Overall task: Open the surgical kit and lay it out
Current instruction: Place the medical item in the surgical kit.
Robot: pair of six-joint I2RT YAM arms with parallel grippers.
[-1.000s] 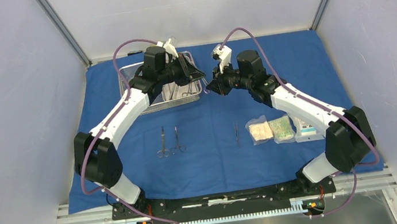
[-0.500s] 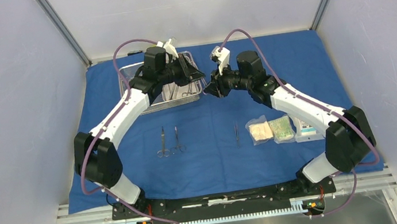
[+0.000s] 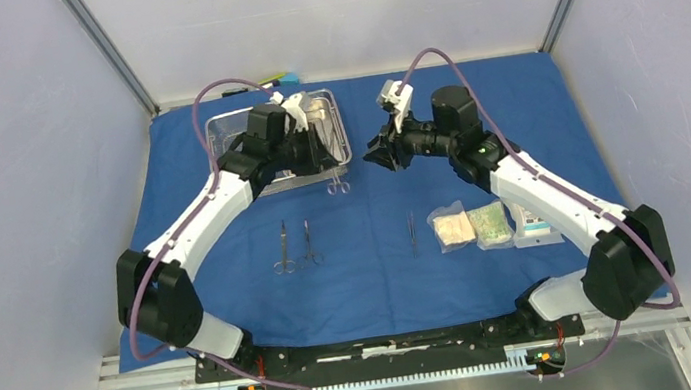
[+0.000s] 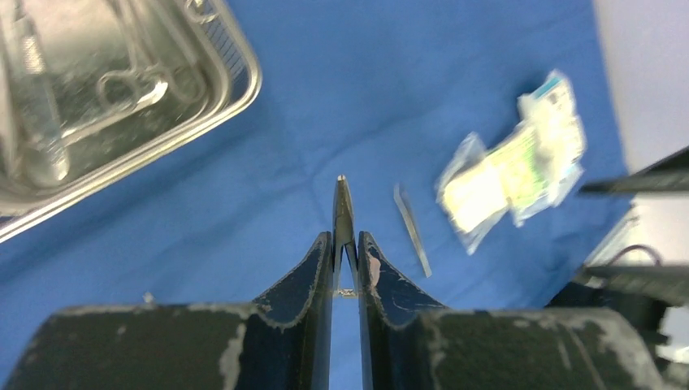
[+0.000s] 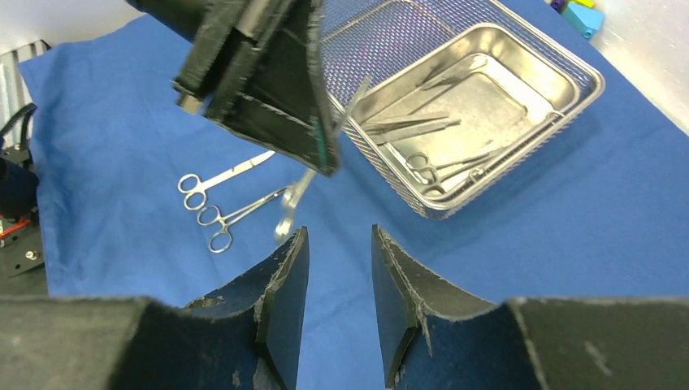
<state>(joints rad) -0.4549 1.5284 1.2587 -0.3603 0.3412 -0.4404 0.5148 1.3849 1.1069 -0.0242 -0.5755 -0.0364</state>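
Note:
The blue cloth wrap (image 3: 382, 271) lies spread flat. At the back left stands the wire-mesh tray (image 3: 340, 123) with the steel pan (image 5: 520, 77) inside; several instruments (image 5: 422, 126) lie in the pan. My left gripper (image 3: 320, 156) (image 4: 345, 237) is shut on a slim scissors-like instrument (image 4: 343, 207), whose rings (image 3: 338, 188) hang over the cloth in front of the tray. My right gripper (image 3: 383, 156) (image 5: 337, 237) stands open and empty just to the right. Two scissors-like instruments (image 3: 295, 247), tweezers (image 3: 412, 232) and three packets (image 3: 490, 224) lie in a row on the cloth.
A small yellow-and-blue block toy (image 3: 278, 77) sits behind the tray at the cloth's back edge. Grey walls close in the left, right and back. The arms' base rail (image 3: 381, 344) runs along the near edge.
My right gripper's jaws have opened and it has moved only slightly. My left gripper has swung toward the near side, carrying the instrument out over the tray's front rim.

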